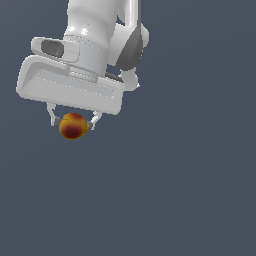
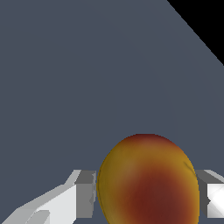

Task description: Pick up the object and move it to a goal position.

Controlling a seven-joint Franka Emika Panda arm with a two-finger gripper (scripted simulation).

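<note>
The object (image 1: pixel 73 126) is a small round fruit-like ball, orange-yellow with dark red patches. It sits between the two short fingers of my white gripper (image 1: pixel 73 124), which is shut on it from both sides. In the exterior view the gripper hangs at the upper left with the ball just under the broad white hand. In the wrist view the ball (image 2: pixel 148 181) fills the space between the two fingers (image 2: pixel 85 194), which press against its sides. The ball appears held above the grey surface, with no shadow visible under it.
A plain dark grey surface (image 1: pixel 175 190) fills the exterior view. In the wrist view the surface's edge (image 2: pixel 197 35) runs diagonally, with black beyond it. No goal marker shows.
</note>
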